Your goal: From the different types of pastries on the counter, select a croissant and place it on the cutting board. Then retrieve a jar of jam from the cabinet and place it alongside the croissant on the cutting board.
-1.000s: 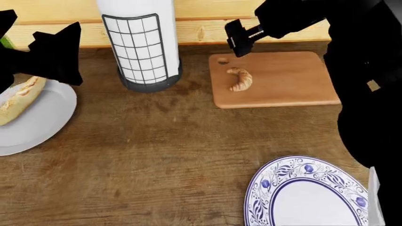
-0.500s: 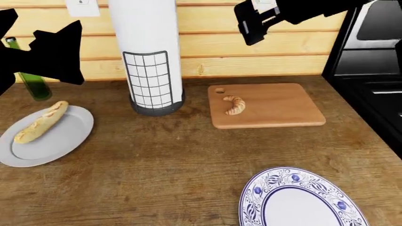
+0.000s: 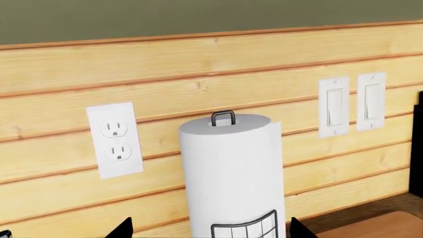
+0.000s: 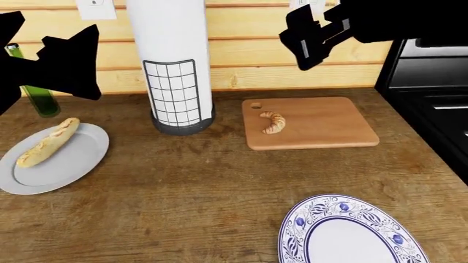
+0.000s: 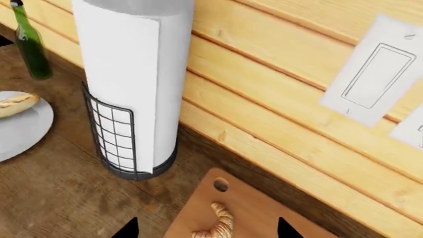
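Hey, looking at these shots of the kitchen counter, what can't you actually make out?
- Jar of jam and cabinet: in no view.
- Paper towel roll: top cut off in the head view.
- Blue-rimmed plate: cropped by the head view's bottom edge.
- Green bottle: mostly behind the left end effector.
- Right end effector: a black silhouette, opening unclear.

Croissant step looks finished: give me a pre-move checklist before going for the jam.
1. Croissant lies on the cutting board: ok.
2. Room on the board beside the croissant for a jar: ok.
3. Right gripper raised off the board, holding nothing: ok.
4. Left gripper open or shut: open.
5. Jam jar or cabinet in view: not ok, neither shows.
6. Paper towel roll stands beside the board; mind it when swinging: ok.
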